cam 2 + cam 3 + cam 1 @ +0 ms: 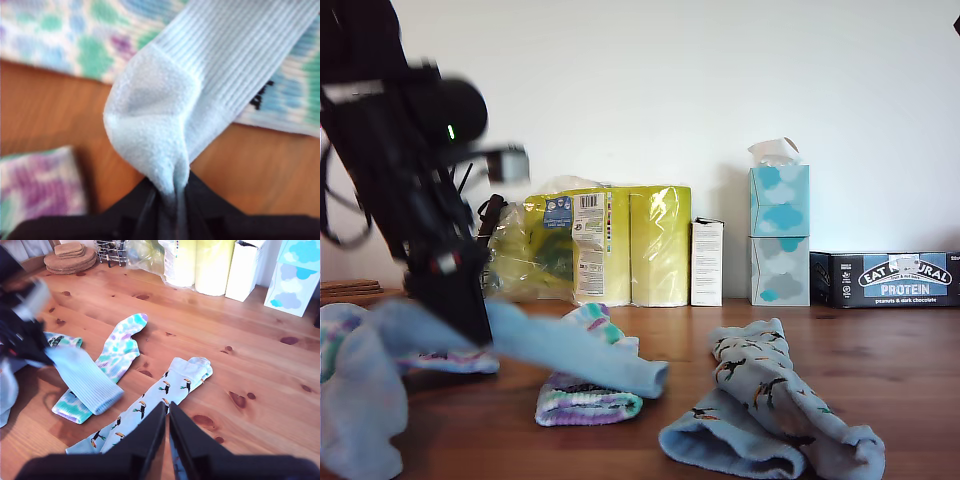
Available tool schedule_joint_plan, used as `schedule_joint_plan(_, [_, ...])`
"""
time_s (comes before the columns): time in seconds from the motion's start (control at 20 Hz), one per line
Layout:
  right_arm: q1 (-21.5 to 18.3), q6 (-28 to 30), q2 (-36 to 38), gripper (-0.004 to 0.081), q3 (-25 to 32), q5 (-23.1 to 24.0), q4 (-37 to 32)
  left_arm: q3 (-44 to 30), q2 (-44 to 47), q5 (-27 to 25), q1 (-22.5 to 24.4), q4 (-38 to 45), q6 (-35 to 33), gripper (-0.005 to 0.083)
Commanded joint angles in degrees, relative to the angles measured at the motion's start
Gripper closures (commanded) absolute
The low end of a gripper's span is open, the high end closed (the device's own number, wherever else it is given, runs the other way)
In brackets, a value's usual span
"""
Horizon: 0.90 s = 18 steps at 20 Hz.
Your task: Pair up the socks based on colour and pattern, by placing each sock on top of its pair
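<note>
My first claw (172, 192) grips a plain blue sock (200, 95) by its heel.
It hangs above a tie-dye sock (117, 352) on the desk (260, 355) — my second claw (167, 432), jaws together and empty, hovers over the bird-print sock (170, 390).

A blurred dark arm (410, 190) at the exterior view's left is holding a plain light blue sock (575, 352) that is trailing over a tie-dye sock (588, 400) on the wooden desk (880, 350). Bird-print socks (770, 410) are lying toward the right. Yellow paper rolls (620, 245), tissue boxes (779, 235) and a protein-bar box (890, 280) are standing along the wall.
</note>
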State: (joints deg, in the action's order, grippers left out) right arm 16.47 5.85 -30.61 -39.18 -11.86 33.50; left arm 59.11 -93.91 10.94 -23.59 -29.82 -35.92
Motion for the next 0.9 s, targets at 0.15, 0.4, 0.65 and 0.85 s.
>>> schedule_joint_plan(0.15, [-0.37, 0.02, 0.02, 0.0783, 0.83, -0.22, -0.28, 0.02, 9.92, -4.42, 0.07, -4.02, 1.18, 0.0794])
schedule_joint_plan(0.4, [-0.35, 0.02, 0.02, 0.0783, 0.83, -0.22, -0.28, 0.02, 14.10, -5.44, 2.34, -17.86, 3.21, 0.0794])
schedule_joint_plan(0.65, [-0.13, 0.02, 0.02, 0.0783, 0.83, -0.24, -0.57, -0.55, 10.99, -1.90, 8.44, -25.44, 11.19, 0.0794])
schedule_joint_plan(0.85, [0.15, 0.07, 0.04, 0.0783, 0.83, -0.22, -0.66, -0.66, 5.81, 1.66, 12.57, -28.37, 12.28, 0.0794])
